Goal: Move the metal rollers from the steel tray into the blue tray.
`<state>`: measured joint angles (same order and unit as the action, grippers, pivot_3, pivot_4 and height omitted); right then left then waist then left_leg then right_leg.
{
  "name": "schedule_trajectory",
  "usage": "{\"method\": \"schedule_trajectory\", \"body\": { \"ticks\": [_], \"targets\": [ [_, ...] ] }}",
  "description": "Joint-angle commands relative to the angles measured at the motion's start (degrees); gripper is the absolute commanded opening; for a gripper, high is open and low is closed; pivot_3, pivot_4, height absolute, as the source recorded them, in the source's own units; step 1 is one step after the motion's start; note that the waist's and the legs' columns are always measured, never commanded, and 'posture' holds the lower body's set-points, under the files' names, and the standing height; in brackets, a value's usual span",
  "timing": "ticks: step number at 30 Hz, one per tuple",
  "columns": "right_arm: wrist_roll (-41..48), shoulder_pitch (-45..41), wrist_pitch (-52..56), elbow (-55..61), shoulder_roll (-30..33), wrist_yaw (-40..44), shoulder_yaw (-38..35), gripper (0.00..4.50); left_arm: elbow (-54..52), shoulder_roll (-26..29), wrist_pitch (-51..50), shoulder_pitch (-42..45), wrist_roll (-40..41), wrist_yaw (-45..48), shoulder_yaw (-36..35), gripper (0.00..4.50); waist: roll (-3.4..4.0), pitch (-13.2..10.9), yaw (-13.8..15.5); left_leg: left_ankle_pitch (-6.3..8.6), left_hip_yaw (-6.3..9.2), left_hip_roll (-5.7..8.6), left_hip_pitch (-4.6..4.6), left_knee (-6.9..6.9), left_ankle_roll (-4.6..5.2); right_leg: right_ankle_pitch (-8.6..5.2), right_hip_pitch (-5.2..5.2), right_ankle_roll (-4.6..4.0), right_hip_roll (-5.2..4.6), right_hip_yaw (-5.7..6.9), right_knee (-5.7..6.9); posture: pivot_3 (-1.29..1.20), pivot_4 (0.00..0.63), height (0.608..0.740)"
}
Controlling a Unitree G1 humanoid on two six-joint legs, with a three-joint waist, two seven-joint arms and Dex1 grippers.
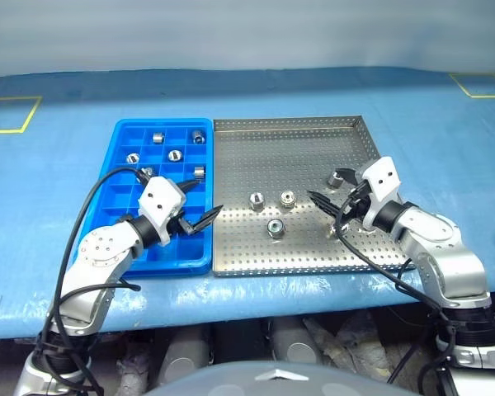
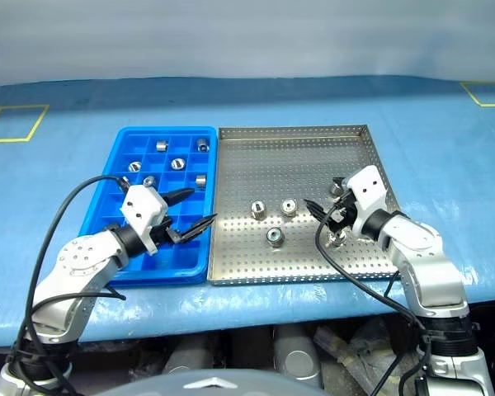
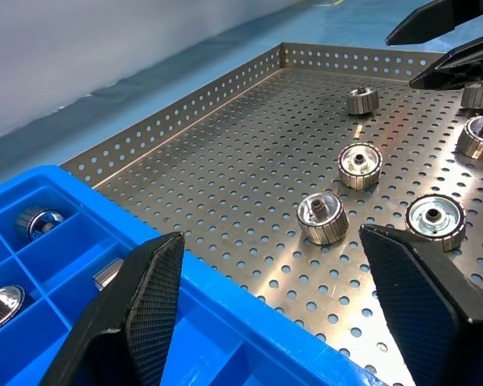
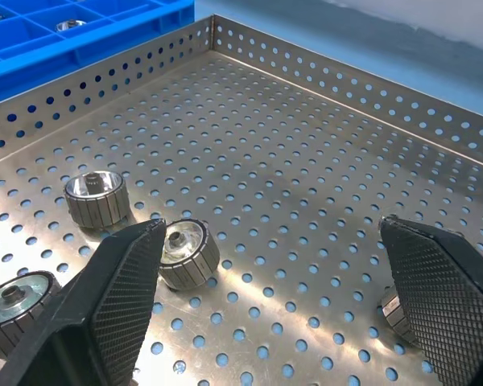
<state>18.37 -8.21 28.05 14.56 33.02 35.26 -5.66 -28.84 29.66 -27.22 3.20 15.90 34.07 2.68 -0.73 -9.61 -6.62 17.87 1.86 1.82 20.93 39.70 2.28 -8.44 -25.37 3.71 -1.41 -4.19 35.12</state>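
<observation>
We are holding our left gripper [image 1: 200,213] over the near right corner of the blue tray [image 1: 124,136], fingers spread and empty, pointing toward three metal rollers [image 1: 275,227] lying mid steel tray [image 1: 289,256]. Our right gripper [image 1: 332,206] is hovering over the steel tray's right side, fingers released, with one roller [image 1: 337,177] just beyond them. Several rollers are already sitting in blue compartments.
</observation>
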Motion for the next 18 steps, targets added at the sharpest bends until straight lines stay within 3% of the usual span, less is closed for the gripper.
{"method": "schedule_trajectory", "body": {
  "ticks": [1,18],
  "targets": [
    [0.2,-1.0,-1.2,0.9,-0.1,0.0,-0.8,4.47,-1.8,0.1,0.4,0.7,0.3,-0.1,-0.5,3.81,0.0,0.0,0.0,0.0,0.0,0.0,0.0,0.0,0.0,0.0,0.0,0.0,0.0,0.0,0.0,-0.14,0.15,0.74],
    [0.4,-0.8,-2.0,1.3,-0.8,0.4,-0.3,4.47,-0.6,-1.4,1.1,3.0,0.2,-0.6,0.7,3.81,0.0,0.0,0.0,0.0,0.0,0.0,0.0,0.0,0.0,0.0,0.0,0.0,0.0,0.0,0.0,-0.15,0.15,0.74]
  ]
}}
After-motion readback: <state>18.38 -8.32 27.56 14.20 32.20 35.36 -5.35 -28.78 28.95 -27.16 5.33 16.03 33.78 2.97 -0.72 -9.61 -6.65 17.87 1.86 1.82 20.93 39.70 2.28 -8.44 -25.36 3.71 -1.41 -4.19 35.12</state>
